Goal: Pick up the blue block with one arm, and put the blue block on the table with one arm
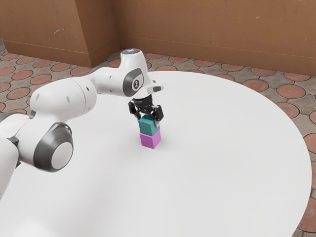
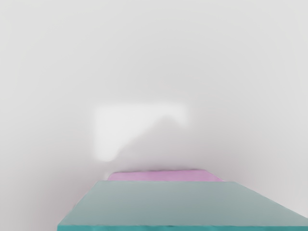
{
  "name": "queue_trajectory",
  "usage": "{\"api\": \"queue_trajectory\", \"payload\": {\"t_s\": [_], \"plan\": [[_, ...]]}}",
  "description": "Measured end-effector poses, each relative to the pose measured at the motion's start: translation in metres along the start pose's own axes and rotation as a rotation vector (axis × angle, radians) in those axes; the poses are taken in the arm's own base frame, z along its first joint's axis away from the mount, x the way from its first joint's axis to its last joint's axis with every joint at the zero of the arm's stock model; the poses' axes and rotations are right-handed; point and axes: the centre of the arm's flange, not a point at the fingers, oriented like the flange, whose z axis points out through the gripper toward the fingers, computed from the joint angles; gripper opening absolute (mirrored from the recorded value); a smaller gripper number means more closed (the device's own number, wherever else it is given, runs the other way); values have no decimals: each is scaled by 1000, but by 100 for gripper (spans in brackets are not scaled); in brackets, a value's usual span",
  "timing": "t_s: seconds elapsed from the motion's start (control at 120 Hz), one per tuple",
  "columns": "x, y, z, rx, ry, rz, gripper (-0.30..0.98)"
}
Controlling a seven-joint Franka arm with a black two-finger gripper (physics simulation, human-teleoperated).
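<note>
Gripper (image 1: 148, 119) is pointing down over blue block (image 1: 148, 126), prob. lining up w/ it for a lift; can't tell if it's clamping. Pink block (image 1: 150, 140) is propping blue one off table (image 1: 222, 148), hence needing the move. Pos.: blue's sitting directly under gripper, top face nearest hand.

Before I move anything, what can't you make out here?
- Whether my gripper holds the teal block: contact too small, exterior view.
- Most of the magenta block: behind the teal block, wrist view.
- Rest of the teal block: cut off by the wrist view's lower edge.
- Base of my arm: cut off by the exterior view's left edge.
</note>
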Motion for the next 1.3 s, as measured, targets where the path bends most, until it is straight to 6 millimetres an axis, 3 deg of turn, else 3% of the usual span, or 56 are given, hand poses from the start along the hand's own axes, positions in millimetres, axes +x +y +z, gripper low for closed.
{"api": "queue_trajectory", "payload": {"t_s": [0.275,0.867,1.117,1.217,1.3], "plan": [[0,1,-1,2,1,-3,50],[0,3,-8,0,8,-16,38],[2,5,-28,2,30,-24,37],[2,17,-37,-7,39,-14,37],[2,41,-39,-23,41,13,37]]}}
